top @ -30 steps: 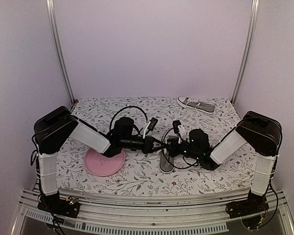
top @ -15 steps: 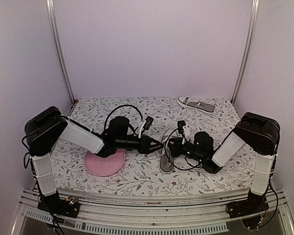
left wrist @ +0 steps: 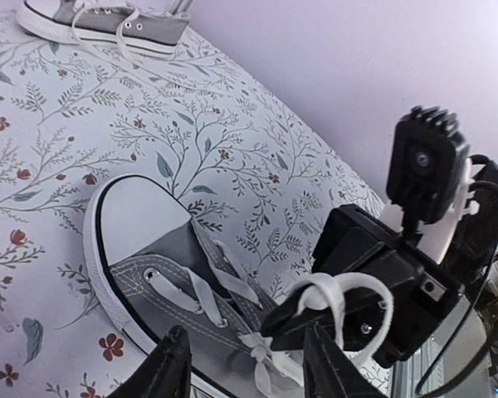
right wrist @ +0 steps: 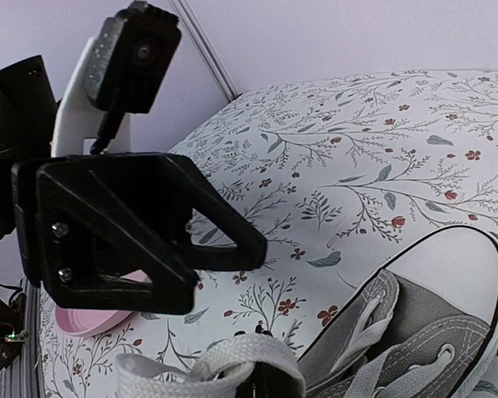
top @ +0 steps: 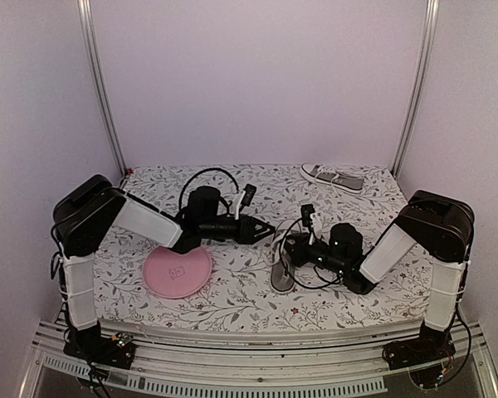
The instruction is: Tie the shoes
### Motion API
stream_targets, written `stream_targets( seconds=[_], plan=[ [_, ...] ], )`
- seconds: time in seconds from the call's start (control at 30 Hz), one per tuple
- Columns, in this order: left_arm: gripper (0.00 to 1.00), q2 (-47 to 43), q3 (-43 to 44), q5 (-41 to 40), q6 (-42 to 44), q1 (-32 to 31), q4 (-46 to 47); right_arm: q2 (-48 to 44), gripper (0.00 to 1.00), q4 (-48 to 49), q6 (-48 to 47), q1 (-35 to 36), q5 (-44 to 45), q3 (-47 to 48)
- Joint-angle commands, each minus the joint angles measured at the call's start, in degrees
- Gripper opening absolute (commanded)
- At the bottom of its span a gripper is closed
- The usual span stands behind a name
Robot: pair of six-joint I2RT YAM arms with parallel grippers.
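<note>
One grey shoe [top: 282,270] with a white toe cap lies at the table's middle, seen close in the left wrist view [left wrist: 153,249] and the right wrist view [right wrist: 436,332]. My right gripper [top: 287,245] is shut on a loop of its white lace [left wrist: 353,294], which arches over the fingertips [right wrist: 232,361]. My left gripper [top: 266,229] hangs open just left of it, fingers [left wrist: 173,366] apart with nothing between them. The second shoe [top: 333,177] stands upright at the back right, laces loose [left wrist: 108,21].
A round pink plate [top: 177,271] lies left of the near shoe, under the left forearm, its rim showing in the right wrist view [right wrist: 87,319]. The floral cloth [top: 232,290] covers the table. Metal posts stand at both back corners.
My left gripper has opened, let go of the lace and moved toward the back of the table and away from the right gripper. The right gripper still holds its loop over the shoe.
</note>
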Motion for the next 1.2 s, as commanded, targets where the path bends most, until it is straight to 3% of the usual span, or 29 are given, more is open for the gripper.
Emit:
stream_targets(
  seconds=[0.0,0.4,0.73,1.17],
  plan=[
    [0.45,5.4,3.6,4.6,1.4,0.2,-0.7,-0.3,0.02,1.6,0.7,-0.3,-0.8,-0.8],
    [0.42,11.0,6.3,12.8,2.6,-0.6,1.9,-1.3,0.02,2.3,2.7,-1.2,-1.2,-1.2],
    [0.42,11.9,6.6,13.1,1.6,-0.9,3.3,-1.1,0.02,2.8,3.8,-1.8,-2.9,-0.9],
    [0.42,11.7,2.7,13.7,-4.1,-1.0,13.6,-0.9,0.02,2.8,4.3,-2.2,-4.2,-0.6]
  ],
)
